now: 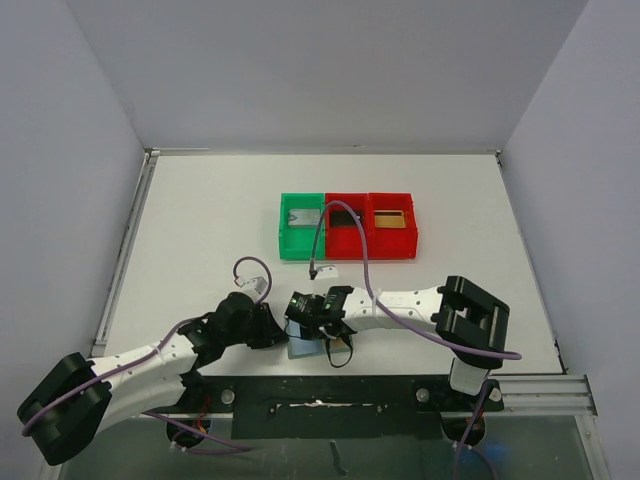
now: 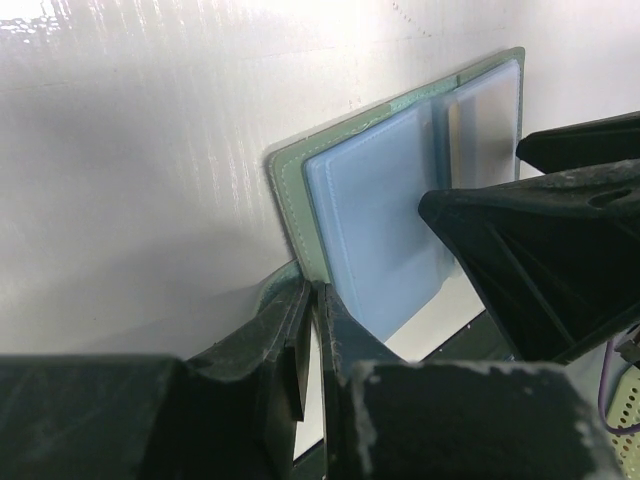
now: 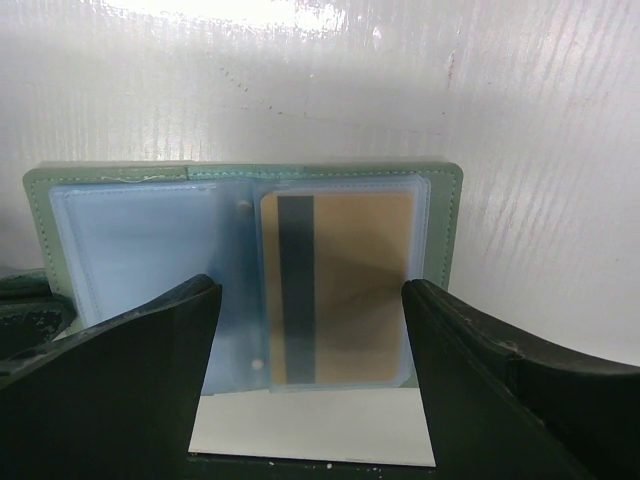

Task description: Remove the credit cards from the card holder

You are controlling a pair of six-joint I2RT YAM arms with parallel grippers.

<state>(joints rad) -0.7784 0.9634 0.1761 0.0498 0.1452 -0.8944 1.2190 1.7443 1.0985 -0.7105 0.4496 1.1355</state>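
Holder [image 3: 140, 240] lies opened flat on the table [image 1: 200, 220], close to the near edge and about midway along it, in front of the gap between the two arm bases. Both panels face up. In the right wrist view its long axis runs across the picture from one panel to the other, with the fold crossing it at the middle. The green cover shows as a stitched rim around the pale blue sleeves.

One sleeve is bare. The other holds a gold card [image 3: 350, 290], fully seated in its pocket. This card's long axis runs across the holder's long axis, and its dark stripe runs along the side nearest the fold.

The right gripper [image 3: 310, 288] hangs over the holder with its jaws spread wide. One finger is over the bare sleeve and the other over the outer edge of the card's panel, and they grip nothing. The left gripper [image 2: 312, 300] sits low at the outer edge of the bare panel, with its jaws pinched together on the green cover's rim.

Three bins [image 1: 346, 250], one green and two red, stand in a row at mid-table, well apart from the holder. A second card [image 1: 392, 218], also gold, lies in the rightmost red bin.
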